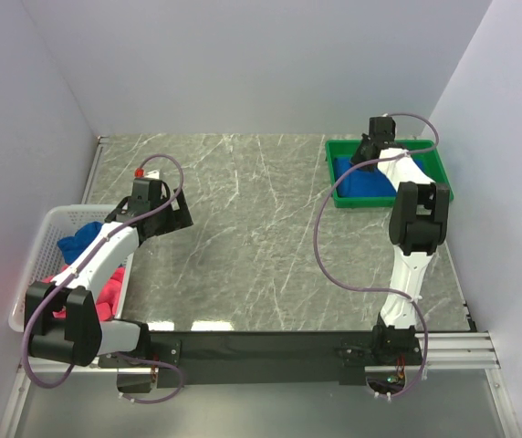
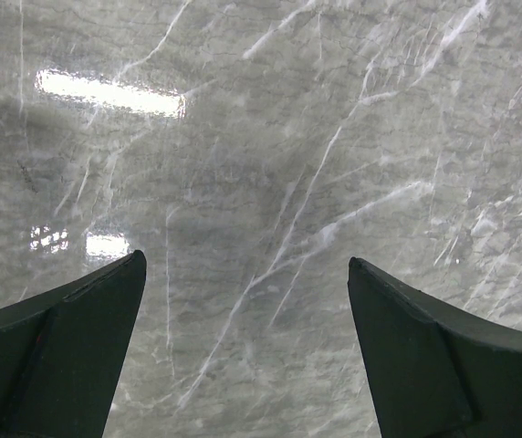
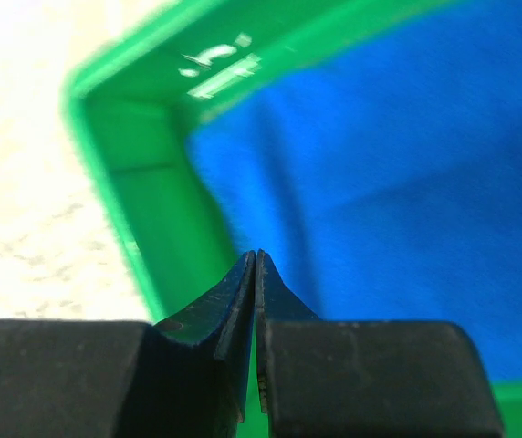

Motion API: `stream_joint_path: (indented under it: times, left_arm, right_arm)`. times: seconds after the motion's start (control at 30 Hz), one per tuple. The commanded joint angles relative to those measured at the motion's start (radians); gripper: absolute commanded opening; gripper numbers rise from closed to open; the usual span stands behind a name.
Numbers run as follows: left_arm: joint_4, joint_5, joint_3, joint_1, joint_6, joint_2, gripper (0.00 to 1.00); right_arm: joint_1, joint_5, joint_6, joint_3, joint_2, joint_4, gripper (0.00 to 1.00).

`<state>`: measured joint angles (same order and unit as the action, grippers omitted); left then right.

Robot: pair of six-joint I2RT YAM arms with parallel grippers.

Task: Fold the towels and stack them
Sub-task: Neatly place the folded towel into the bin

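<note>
Jaws of right gripper (image 3: 256,257) meet empty over the blue towel (image 3: 398,182); left gripper (image 2: 245,258) gapes empty.

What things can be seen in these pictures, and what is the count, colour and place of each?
terry-cloth towel in tray: one, royal blue, lying inside the tray
terry-cloth towels in basket: two, one royal blue, one pink-red, bunched together
rectangular plastic tray: one, green, far right of the table
lattice basket: one, white, near left, beside the left arm
marble-patterned table: one, grey with white veins
left gripper: one, black, open, over bare table
right gripper: one, black, shut, over the tray
</note>
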<state>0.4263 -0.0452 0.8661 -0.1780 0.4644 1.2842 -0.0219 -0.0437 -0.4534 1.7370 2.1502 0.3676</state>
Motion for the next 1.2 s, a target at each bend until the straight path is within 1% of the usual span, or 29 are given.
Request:
stream_joint_path:
  times: [0.0, 0.27, 0.43, 0.63, 0.97, 1.17]
  left_arm:
    - [-0.023, 0.016, 0.028, 0.003, -0.012, -0.033, 0.98]
    - [-0.023, 0.015, 0.03, 0.003, -0.012, -0.026, 0.98]
    - [-0.021, 0.019, 0.033, 0.005, -0.012, -0.02, 0.98]
    - [-0.021, 0.019, 0.031, 0.005, -0.013, -0.02, 0.98]
    - [-0.02, 0.025, 0.034, 0.005, -0.015, -0.014, 0.98]
    - [-0.018, 0.024, 0.033, 0.005, -0.015, -0.014, 0.98]
  right_arm:
    - [0.004, 0.088, 0.007, 0.029, 0.002, 0.065, 0.09]
    - [0.007, 0.047, 0.002, 0.05, 0.053, 0.082, 0.09]
    - [0.01, -0.008, 0.007, 0.096, 0.092, 0.114, 0.09]
    - [0.017, -0.047, 0.016, 0.114, 0.109, 0.116, 0.09]
    - [0.043, -0.002, 0.042, 0.122, 0.079, 0.131, 0.09]
    - [0.045, -0.015, 0.035, 0.141, 0.109, 0.166, 0.09]
